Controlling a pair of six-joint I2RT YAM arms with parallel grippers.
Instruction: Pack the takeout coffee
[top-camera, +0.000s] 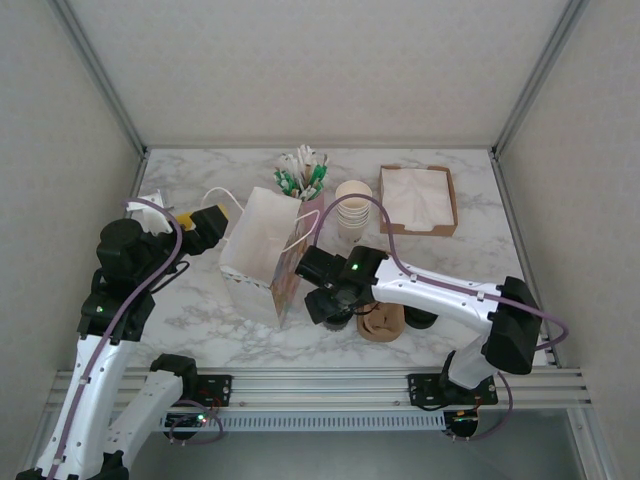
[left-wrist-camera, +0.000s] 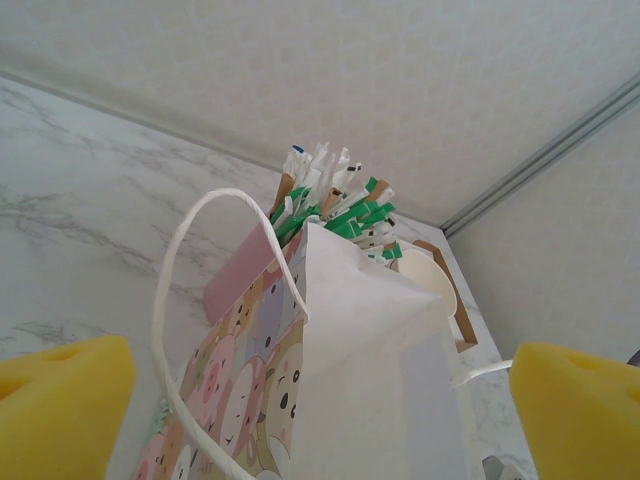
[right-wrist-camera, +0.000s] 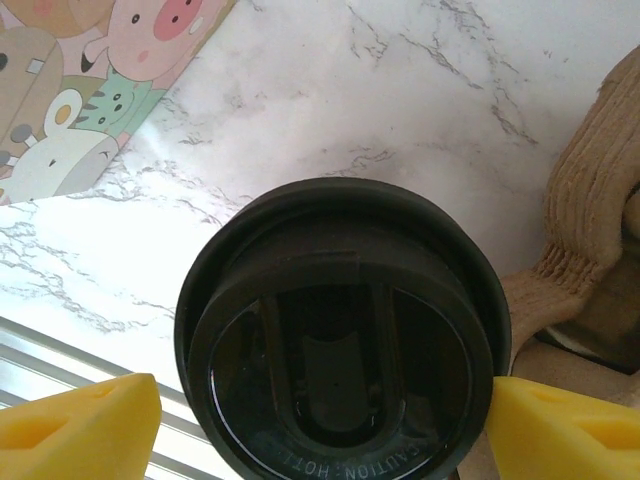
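at the 4 o'clock side of the white paper bag with cartoon animals printed on it (top-camera: 262, 255), the small dark takeout coffee cup with a round black plastic lid (right-wrist-camera: 340, 350) stands upright on the marble table (top-camera: 200, 305), outside the bag. your right gripper (top-camera: 335, 295) hangs directly over it. in the right wrist view its yellow foam pads (right-wrist-camera: 80, 425) sit at 8 and 4 o'clock of the lid, spread about as wide as the lid itself. the cup is bracketed between them, but you have no clamp on it as far as the view shows.

your left gripper (top-camera: 210, 226) is at 9 o'clock of the bag. its fingers (left-wrist-camera: 60, 400) are spread wide with nothing between them, and they face the bag's open mouth and its looped white cord handle (left-wrist-camera: 175, 300).

a brown ribbed cardboard sleeve (right-wrist-camera: 590, 200) lies just beside the cup at 3 o'clock. beyond the bag, a bundle of green and white stirrer sticks (top-camera: 302, 175) is at 12 o'clock, a stack of cream lidless paper cups (top-camera: 352, 205) at 1 o'clock, and a brown cardboard tray of white napkins (top-camera: 455, 205) at 2 o'clock.

judged from this, the packing is barely begun. the bag stands open and ready, and the coffee is not in it. you have yet to close on the cup, lift it clear, carry it over the bag's rim towards 10 o'clock and lower it in upright.
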